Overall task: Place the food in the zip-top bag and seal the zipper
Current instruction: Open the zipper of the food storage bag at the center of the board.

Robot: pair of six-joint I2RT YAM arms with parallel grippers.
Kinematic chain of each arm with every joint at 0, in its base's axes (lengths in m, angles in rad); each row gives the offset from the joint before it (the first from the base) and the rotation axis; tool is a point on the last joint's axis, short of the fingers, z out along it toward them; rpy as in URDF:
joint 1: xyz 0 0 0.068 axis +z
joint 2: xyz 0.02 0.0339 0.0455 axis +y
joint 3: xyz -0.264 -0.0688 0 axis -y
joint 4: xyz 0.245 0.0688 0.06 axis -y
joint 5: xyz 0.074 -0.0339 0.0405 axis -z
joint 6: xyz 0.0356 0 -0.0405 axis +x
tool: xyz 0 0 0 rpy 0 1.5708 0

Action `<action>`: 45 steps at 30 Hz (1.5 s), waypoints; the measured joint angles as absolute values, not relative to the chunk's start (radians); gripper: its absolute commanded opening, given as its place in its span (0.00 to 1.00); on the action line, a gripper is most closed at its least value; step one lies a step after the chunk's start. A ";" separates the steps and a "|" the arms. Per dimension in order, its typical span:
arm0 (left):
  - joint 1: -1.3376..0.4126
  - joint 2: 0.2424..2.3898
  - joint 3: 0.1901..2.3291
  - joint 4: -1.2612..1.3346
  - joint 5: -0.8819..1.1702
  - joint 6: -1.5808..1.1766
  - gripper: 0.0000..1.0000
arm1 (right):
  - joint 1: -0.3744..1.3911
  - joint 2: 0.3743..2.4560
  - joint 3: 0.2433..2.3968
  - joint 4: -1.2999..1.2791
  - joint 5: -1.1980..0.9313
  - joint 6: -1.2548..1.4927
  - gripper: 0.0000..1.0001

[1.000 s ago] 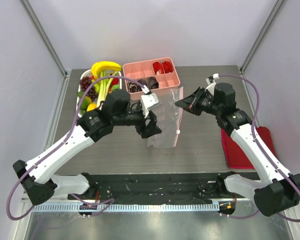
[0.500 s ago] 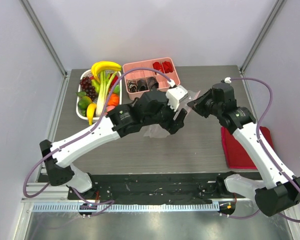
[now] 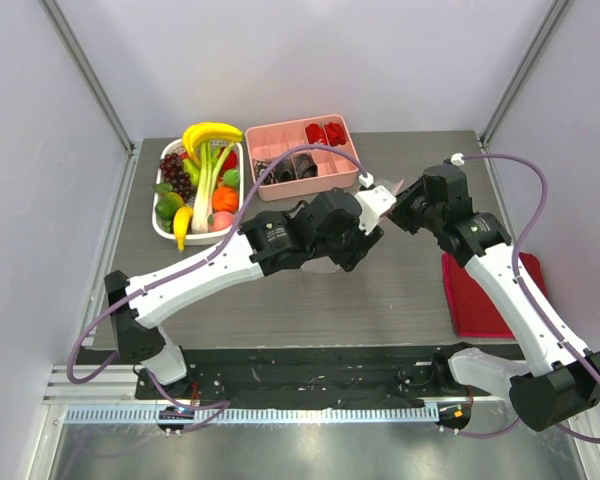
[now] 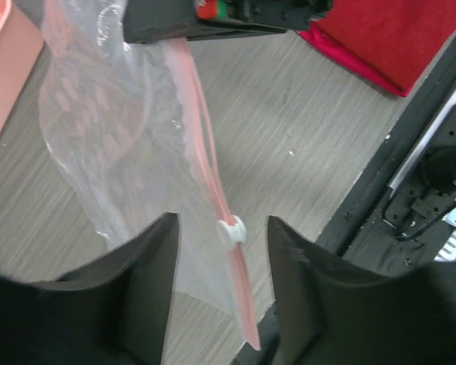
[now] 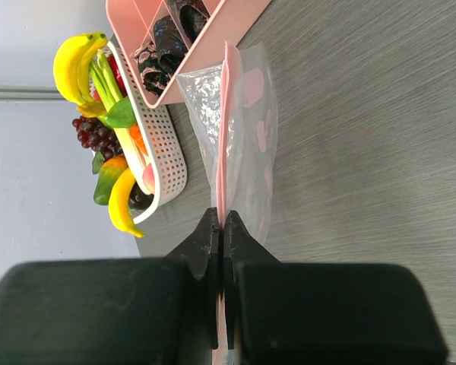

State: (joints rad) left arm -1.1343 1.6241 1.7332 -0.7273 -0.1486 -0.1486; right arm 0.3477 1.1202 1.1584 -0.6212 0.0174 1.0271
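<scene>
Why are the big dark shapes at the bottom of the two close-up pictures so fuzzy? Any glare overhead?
Left wrist view: the open left jaws likely sit too close to the lens, so they blur, while the zipper and slider tab are sharp. Right wrist view: the right jaws, shut on the zip-top bag, blur likewise. Top view: glare only on the metal strip.

lab test cell: white panel walls (image 3: pixel 300 60), aluminium rail (image 3: pixel 310 413)

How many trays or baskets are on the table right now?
2. A white basket sits at the far left, a pink divided tray is right beside it, and a folded red cloth lies near the right side. None seems hidden.
</scene>
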 measured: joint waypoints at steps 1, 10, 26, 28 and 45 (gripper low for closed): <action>-1.142 1.624 1.733 -0.728 -0.152 -0.144 0.34 | 0.348 1.120 1.158 -0.621 0.017 1.027 0.01; -1.158 1.624 1.731 -0.751 -0.157 -0.121 0.03 | 0.348 1.120 1.158 -0.620 0.019 1.026 0.01; -1.172 1.507 1.570 -0.727 -0.116 -0.123 0.01 | 0.359 1.135 1.197 -0.616 0.033 0.997 0.01; -1.173 1.499 1.558 -0.728 -0.108 -0.123 0.02 | 0.359 1.137 1.202 -0.616 0.036 0.994 0.01; -1.010 1.424 1.606 -0.674 -0.002 -0.252 0.77 | 0.350 1.131 1.161 -0.476 -0.096 0.918 0.01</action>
State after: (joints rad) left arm -1.0100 1.4239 1.6062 -0.6739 -0.0017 -0.2520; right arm 0.3496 1.1309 1.1610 -0.4763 -0.0959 0.9176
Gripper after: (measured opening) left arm 0.786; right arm 0.034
